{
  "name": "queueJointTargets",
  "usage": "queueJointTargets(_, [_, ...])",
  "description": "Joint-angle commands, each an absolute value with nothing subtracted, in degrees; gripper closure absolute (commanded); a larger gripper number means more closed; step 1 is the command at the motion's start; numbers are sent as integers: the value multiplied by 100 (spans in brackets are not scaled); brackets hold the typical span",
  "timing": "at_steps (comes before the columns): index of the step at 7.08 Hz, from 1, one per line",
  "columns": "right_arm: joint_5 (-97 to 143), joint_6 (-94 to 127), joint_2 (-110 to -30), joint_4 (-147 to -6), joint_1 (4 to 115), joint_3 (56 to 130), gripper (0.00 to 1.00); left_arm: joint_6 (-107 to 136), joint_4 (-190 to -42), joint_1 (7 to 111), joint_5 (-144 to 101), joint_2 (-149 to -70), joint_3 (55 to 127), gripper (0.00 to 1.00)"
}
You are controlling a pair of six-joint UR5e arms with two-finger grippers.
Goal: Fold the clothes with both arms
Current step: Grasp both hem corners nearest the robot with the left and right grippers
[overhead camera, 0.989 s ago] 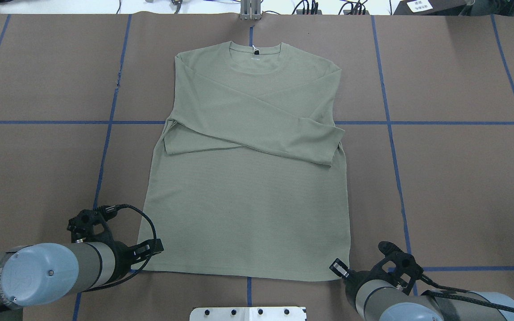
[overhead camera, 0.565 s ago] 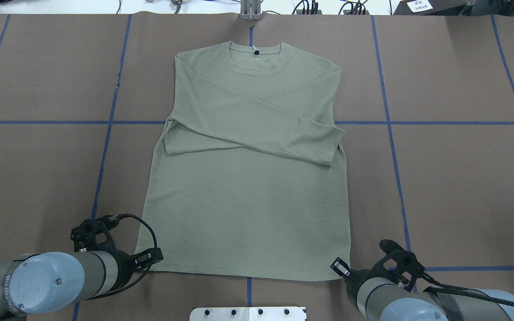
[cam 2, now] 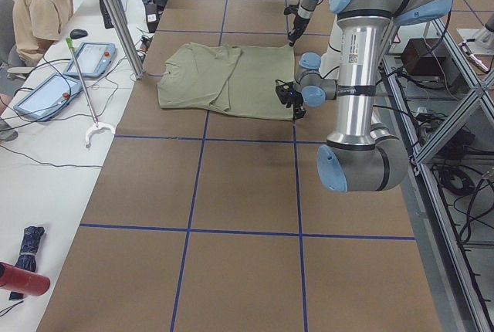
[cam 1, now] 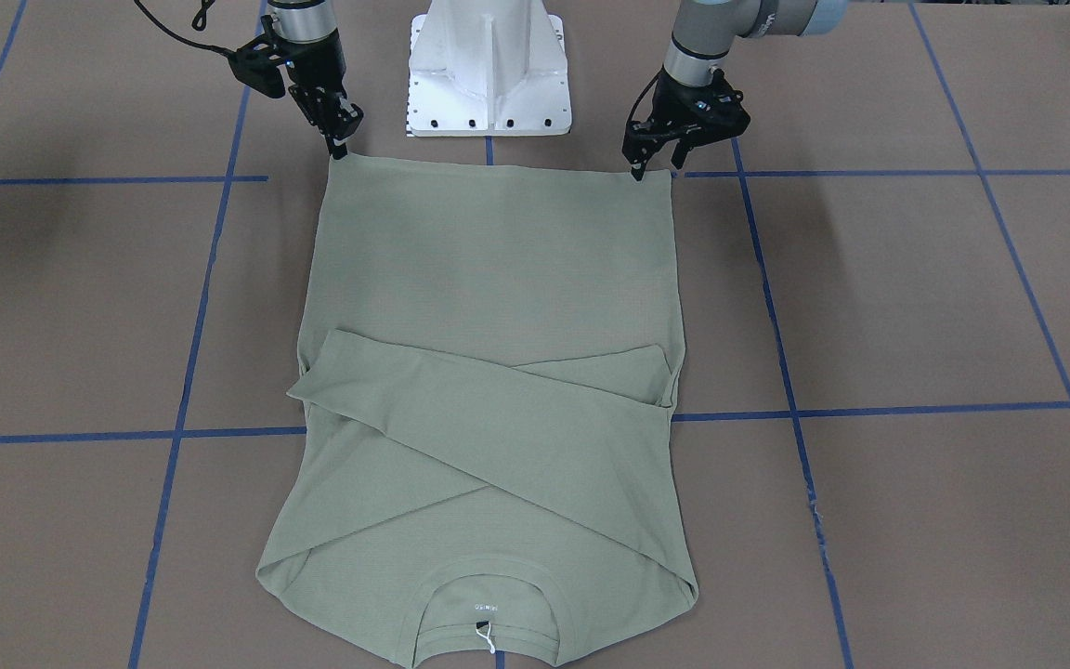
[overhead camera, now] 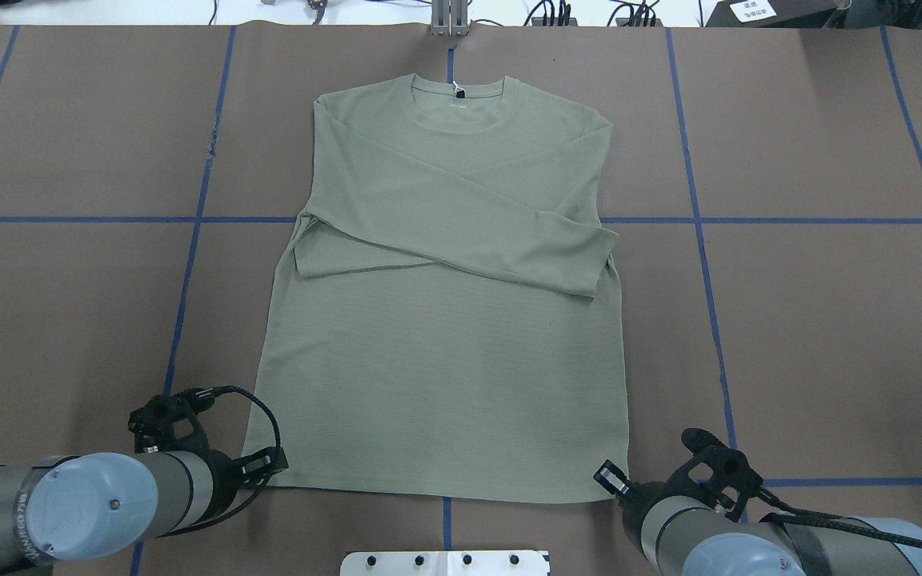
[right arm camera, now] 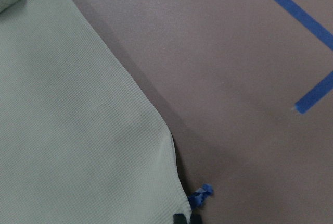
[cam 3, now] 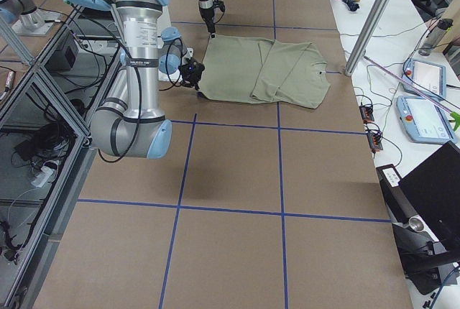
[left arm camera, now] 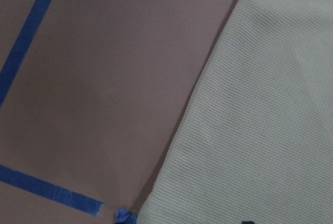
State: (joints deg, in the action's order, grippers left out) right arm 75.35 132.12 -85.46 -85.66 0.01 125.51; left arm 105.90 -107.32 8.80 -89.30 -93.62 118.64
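Exterior front-facing: poising over shirt [cam 1: 489, 279] hem corners.
Holding left claw [cam 1: 655, 169] wide; right claw [cam 1: 341, 147] closed on its corner.

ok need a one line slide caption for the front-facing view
Sage-green long-sleeved shirt, sleeves crossed, flat on table; left gripper and right gripper at its hem corners.

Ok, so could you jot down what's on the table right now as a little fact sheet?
item: one sage-green long-sleeved shirt, lying flat
sleeves: both folded across the chest, crossing each other
collar: at the edge farthest from the robot
left gripper: at one bottom corner of the shirt, fingers spread
right gripper: at the other bottom corner, fingers close together; it is gripping the corner
surface: brown table marked with blue tape lines
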Motion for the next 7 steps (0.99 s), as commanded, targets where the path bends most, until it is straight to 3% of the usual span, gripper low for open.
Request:
queueJointTargets(1, [7532,13219,-8543,-8595,0,12551,100,10582,-10740,888,-8930,-9369,11786,27])
queueJointTargets(2, [7532,13219,-8543,-8596,0,12551,100,10582,-10723,888,-8930,-9360,11777,36])
queueJointTargets(3, [7532,13219,-8534,-8596,9,12559,100,10591,-10714,905,-8956,-9352,11803,78])
queueJointTargets(4, [7524,13219,-8534,-8596,9,12560,100,10591,-10714,905,-8947,-9343,11804,100])
queueJointTargets(7, [7532,13219,-8543,-8596,61,12620,100,10617,-10696,967,-8974,-9317,12013,100])
